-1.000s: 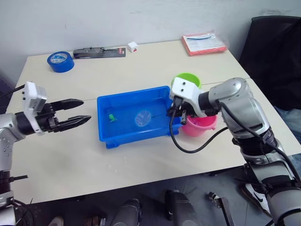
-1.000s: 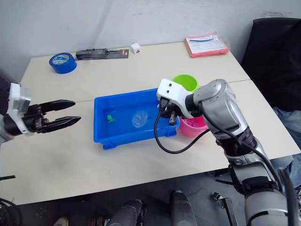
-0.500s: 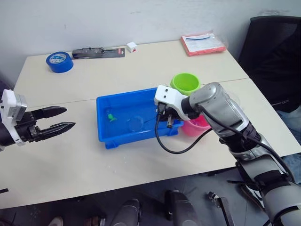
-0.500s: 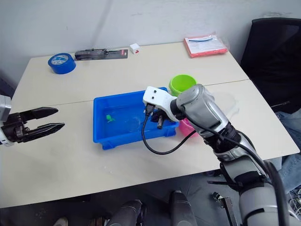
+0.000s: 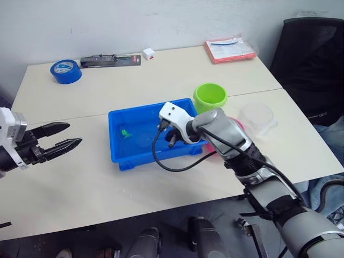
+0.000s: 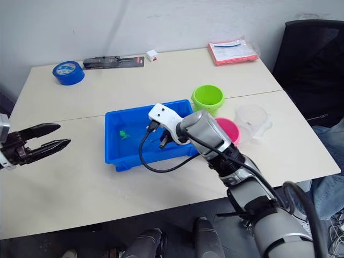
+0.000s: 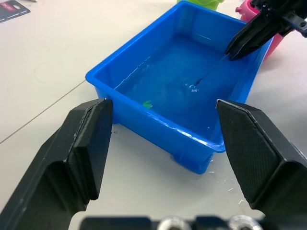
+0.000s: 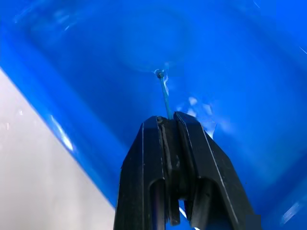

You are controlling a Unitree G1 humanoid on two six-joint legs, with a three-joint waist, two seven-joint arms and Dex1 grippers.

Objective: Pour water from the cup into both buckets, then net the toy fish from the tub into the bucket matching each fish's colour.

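Since the previous frame the right gripper (image 8: 168,125) had moved further across the tub (image 5: 119,160) toward the robot's left, uncovering the pink bucket (image 6: 230,128) and the clear cup (image 6: 252,116) beside it. Its fingers were clamped together on the net (image 7: 207,76) handle, hoop submerged mid-tub. The right forearm reached in over the tub's right rim, wrist angled downward. A green toy fish (image 5: 126,133) lay near the tub's left wall. The green bucket (image 5: 210,96) stood behind the tub. The left gripper (image 5: 58,142) hovered over the table (image 5: 161,70), well left of the tub, fingers spread apart.
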